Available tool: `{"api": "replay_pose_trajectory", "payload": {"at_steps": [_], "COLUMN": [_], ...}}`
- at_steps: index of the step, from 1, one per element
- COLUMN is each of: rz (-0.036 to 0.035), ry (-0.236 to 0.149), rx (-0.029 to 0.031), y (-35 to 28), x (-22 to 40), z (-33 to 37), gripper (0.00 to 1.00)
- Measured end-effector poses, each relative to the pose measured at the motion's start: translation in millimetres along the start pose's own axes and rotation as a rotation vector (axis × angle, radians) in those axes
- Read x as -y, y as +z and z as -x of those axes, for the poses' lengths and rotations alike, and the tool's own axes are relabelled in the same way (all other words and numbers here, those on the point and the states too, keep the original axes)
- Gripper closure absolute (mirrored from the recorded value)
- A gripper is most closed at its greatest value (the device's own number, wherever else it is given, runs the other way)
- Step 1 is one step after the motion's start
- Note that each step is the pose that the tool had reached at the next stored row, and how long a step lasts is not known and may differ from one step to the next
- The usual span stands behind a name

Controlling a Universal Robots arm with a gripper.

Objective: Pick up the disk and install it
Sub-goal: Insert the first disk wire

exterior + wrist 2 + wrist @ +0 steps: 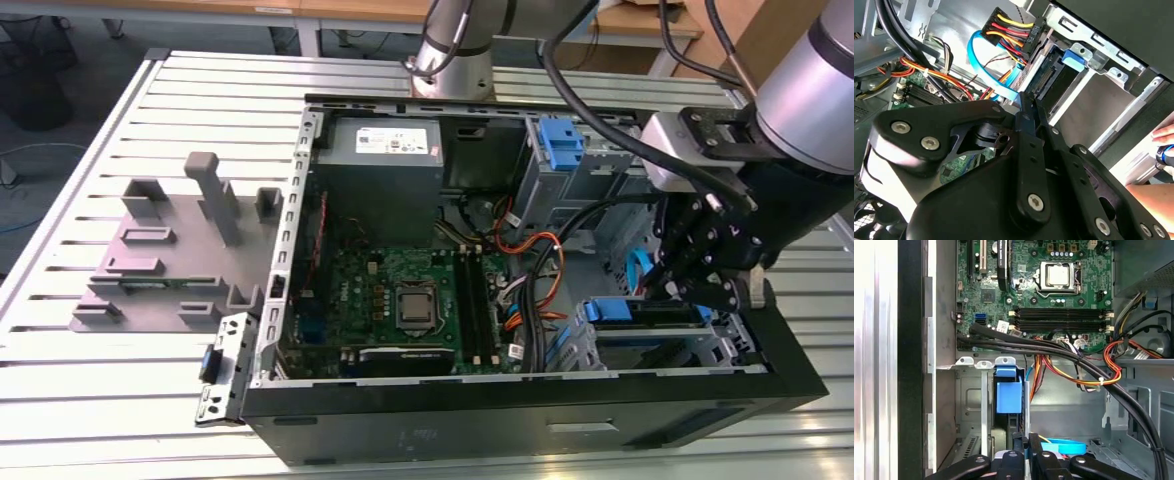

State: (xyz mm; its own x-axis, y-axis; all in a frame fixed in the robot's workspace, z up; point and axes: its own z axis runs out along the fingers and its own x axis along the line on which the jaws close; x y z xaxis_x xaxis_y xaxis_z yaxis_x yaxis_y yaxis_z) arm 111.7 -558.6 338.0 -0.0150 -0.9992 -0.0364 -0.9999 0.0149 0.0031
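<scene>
The disk [650, 314] sits edge-on in the drive cage at the near corner of the open computer case, on the exterior view's right. Its blue bracket [1008, 396] faces the case's inside. In the second wrist view the disk [1051, 75] shows a green board edge and the blue bracket tab. My gripper [707, 292] hangs straight over that cage. Its black fingers are pressed together, with nothing between them in both wrist views. The fingertips [1026, 102] stand right at the disk's end; whether they touch it is hard to tell.
Orange, black and blue cables [1074, 365] run across the case next to the cage. The motherboard [400, 300] lies mid-case and a grey metal box [384, 145] stands at the back. A grey fixture [174, 250] stands at the exterior view's left. A person's hand [1165, 134] is beside the case.
</scene>
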Motion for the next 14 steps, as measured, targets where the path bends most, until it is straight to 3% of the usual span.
{"api": "replay_pose_trajectory", "payload": {"at_steps": [5, 14], "rz": [0.0, 0.0], "ry": [0.0, 0.0], "rx": [0.0002, 0.0001], "y": [0.1, 5.1], "x": [0.2, 0.3], "z": [-4.5, -5.5], "gripper": [0.84, 0.84]}}
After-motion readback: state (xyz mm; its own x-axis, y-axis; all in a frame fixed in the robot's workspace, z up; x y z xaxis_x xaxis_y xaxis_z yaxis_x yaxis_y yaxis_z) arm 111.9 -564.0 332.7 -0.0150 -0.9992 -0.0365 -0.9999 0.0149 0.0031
